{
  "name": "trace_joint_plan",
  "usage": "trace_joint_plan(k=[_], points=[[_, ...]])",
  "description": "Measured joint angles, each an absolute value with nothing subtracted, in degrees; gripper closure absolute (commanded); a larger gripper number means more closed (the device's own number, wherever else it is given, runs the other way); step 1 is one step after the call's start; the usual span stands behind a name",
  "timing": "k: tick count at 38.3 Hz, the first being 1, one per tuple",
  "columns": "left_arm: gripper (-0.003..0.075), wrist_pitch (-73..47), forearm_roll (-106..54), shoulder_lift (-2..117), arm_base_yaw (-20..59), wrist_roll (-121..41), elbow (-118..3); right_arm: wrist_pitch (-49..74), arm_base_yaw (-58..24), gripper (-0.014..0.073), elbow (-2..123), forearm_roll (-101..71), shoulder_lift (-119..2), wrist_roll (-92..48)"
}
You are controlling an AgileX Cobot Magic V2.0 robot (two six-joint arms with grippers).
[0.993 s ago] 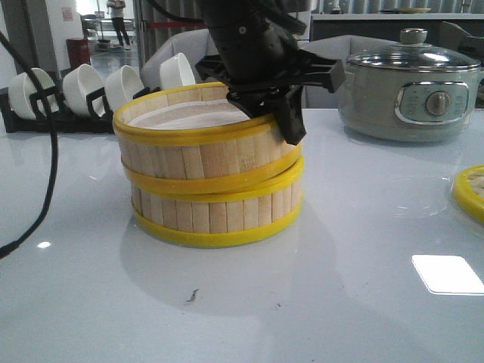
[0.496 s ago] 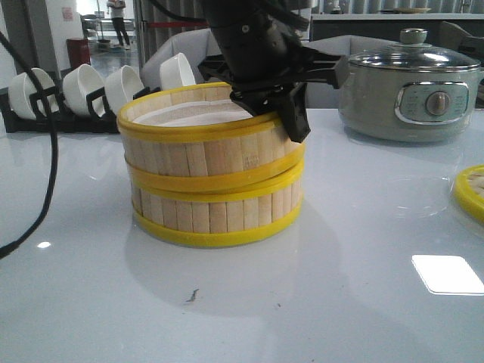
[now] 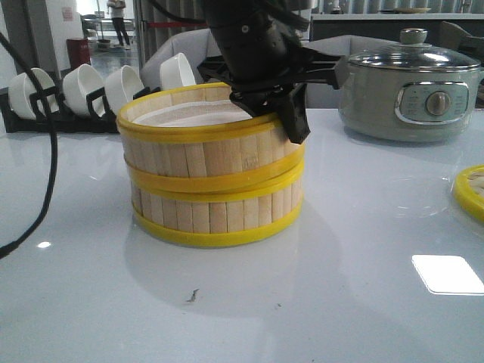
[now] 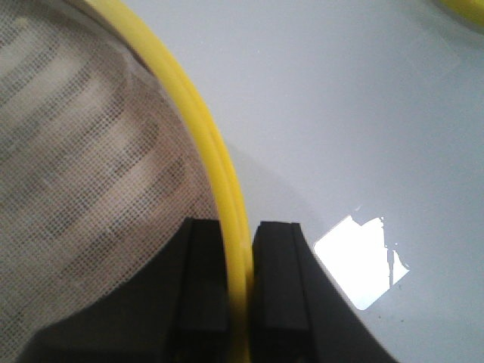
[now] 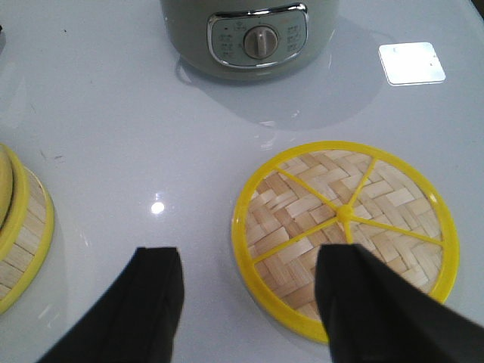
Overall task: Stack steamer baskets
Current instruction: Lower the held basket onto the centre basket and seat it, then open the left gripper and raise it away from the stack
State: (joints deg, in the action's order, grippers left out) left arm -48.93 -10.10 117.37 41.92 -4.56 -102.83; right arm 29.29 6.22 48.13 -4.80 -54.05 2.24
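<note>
Black arm [image 3: 246, 38] with blocky matte black fingers [image 4: 206, 287]; a black cable [image 3: 51, 151], possibly its own.

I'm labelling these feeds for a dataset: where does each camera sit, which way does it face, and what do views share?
Front view: low at the table edge, facing forward at the two stacked steamer baskets; the left gripper shows.
Left wrist view: on the left arm, looking down along its fingers, shut on the top basket rim.
Right wrist view: on the right arm, looking down at the woven lid between open fingers.
Shared: baskets in all three; grey-green pot and lid in front and right wrist views.
</note>
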Motion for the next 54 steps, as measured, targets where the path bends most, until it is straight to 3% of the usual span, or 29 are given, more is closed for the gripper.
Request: trace_joint_plan(k=[18,29,32,54], points=[[0.0629,-48.93,-10.12,117.37,41.92,-4.56,-102.83,29.29,6.22,0.0097,48.13,-4.84,-54.05,2.24],[0.0402,-48.36,-11.50,117.37,41.92,-4.56,-102.83,29.38,6.22,0.0097,48.13,-4.84,-54.05,2.24],[0.0374,-48.06,-12.44,117.37,42.02,-4.56,-102.85,29.38,6.22,0.0097,48.13,-4.84,-54.05,2.24],[0.0370,-47.08,-13.05,117.37,42.02,-4.56,-102.95,29.38,6.22,0.0097,48.13,-4.84,-54.05,2.24]])
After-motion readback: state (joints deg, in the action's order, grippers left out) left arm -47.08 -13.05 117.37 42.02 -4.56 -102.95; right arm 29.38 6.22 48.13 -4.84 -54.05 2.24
